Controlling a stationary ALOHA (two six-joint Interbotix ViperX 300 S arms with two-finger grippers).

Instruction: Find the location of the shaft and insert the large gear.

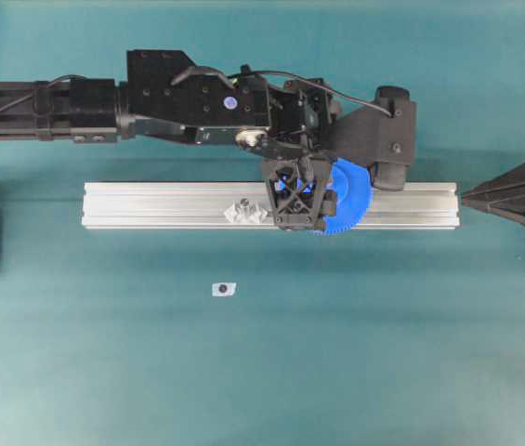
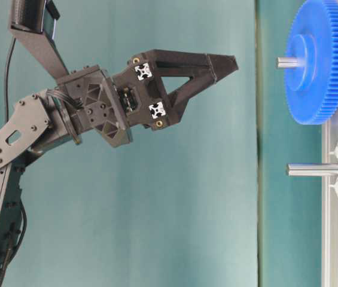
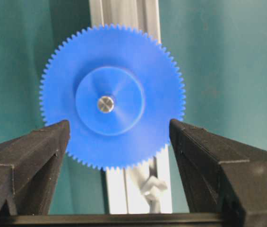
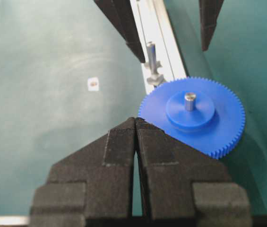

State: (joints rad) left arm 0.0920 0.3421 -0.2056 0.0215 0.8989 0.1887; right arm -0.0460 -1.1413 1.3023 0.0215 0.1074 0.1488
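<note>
Already seated, large gear [image 3: 112, 97] between open left tool [image 3: 119, 135] fingers.

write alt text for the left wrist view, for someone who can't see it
A blue gear sits on a silvery shaft whose tip shows through its hub, seen straight down over a grey rail on a teal table. The left gripper is open, its black fingers apart on either side of the gear's lower edge, not touching it.

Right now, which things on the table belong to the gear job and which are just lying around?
Part of the job:
- large gear, seated on a pin
- shaft poking through its hub
- left gripper, open, clear of the gear

Just lying about:
- second pin on the aluminium rail
- small white tag
- right gripper, shut
</note>
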